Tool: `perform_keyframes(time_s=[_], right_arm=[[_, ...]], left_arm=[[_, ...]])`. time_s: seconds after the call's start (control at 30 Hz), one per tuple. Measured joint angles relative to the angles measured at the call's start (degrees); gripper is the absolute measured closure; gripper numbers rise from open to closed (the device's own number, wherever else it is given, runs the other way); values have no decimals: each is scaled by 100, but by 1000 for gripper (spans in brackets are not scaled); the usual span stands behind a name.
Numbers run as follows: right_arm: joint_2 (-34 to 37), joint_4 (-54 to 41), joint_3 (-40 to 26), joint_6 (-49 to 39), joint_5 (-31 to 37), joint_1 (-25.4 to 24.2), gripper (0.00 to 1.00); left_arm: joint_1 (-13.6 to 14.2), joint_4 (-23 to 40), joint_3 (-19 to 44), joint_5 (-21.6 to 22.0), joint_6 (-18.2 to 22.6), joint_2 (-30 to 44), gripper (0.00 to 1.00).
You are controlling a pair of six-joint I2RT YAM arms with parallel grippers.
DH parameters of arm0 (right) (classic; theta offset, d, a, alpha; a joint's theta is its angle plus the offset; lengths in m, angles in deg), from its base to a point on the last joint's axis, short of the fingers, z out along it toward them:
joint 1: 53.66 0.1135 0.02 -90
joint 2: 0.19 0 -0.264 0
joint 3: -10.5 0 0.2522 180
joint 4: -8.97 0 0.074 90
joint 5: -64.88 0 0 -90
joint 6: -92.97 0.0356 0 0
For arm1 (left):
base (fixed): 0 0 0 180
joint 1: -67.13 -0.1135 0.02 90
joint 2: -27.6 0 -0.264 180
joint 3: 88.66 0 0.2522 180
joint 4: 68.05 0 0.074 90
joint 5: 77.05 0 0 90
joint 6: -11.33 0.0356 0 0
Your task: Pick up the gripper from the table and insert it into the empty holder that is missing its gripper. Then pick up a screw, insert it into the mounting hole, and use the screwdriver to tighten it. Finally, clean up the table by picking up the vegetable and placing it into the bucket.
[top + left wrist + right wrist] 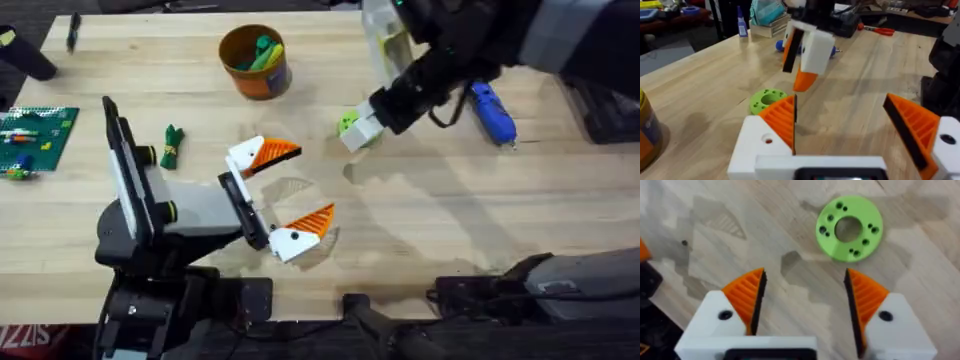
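Both grippers' orange-padded fingers (745, 297) stand spread and empty — left gripper (285, 190) raised over mid-table, right gripper (805, 300) above the green ring (850, 227). Pale wood planks form the table (450, 210); clutter lies behind. Far right, the screwdriver (492, 112) lies near-to-far. Bucket (256, 62) far, vegetable (172, 145) left.

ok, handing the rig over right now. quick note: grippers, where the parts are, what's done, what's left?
Left gripper: open, empty, raised over mid-table.
Right gripper: open, empty, hovering beside the green ring disc.
Screwdriver: lying far right.
Vegetable: on the table, left of centre.
Bucket: far centre.
Done: both grippers carry both orange pads.
Left: the screw step can't be judged; vegetable not yet in bucket.
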Motion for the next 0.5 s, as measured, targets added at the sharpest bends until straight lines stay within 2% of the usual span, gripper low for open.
perform_keyframes(time_s=[0.07, 0.13, 0.27, 0.4, 0.5], right_arm=[[135, 157, 0, -2, 65, 89, 192], [302, 231, 0, -1, 109, 191, 213], [532, 227, 0, 75, 361, 401, 164], [537, 169, 0, 220, 579, 622, 82], [511, 193, 43, 323, 641, 735, 62]], left_arm=[[-1, 0, 0, 0, 0, 0, 15], [-2, 0, 0, 0, 0, 0, 16], [-1, 0, 0, 0, 0, 0, 15], [-1, 0, 0, 0, 0, 0, 15], [0, 0, 0, 0, 0, 1, 15]])
